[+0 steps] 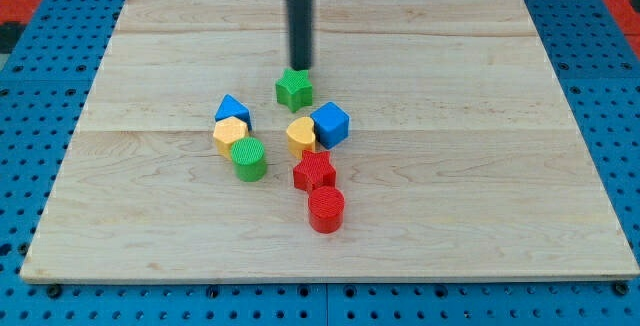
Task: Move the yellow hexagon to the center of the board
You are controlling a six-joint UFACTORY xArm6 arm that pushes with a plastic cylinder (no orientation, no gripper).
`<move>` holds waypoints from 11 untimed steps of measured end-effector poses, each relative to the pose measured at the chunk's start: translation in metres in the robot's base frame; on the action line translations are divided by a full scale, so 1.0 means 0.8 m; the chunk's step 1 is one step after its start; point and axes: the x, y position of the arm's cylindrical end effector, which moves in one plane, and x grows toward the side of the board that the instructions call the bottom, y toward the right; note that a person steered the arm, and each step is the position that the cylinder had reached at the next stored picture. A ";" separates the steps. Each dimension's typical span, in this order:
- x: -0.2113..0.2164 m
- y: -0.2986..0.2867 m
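Where the wooden board (480,56) holds its cluster near the middle, my tip (300,67) stands just above the green star (294,88), holding nothing, seemingly touching its upper edge. Yellow hexagon (230,132): left group, wedged between blue triangular block (233,109) and green cylinder (249,158). Right group: yellow heart (300,134), blue cube (331,124), red star (314,171), red cylinder (326,209).

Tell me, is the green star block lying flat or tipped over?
Flat: the green star shows its star face upward, resting on the board just below my tip.
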 end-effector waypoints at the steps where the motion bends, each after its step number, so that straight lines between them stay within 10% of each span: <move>1: 0.025 -0.092; 2: 0.126 -0.125; 5: 0.190 -0.091; 7: 0.095 -0.028; 11: 0.114 0.040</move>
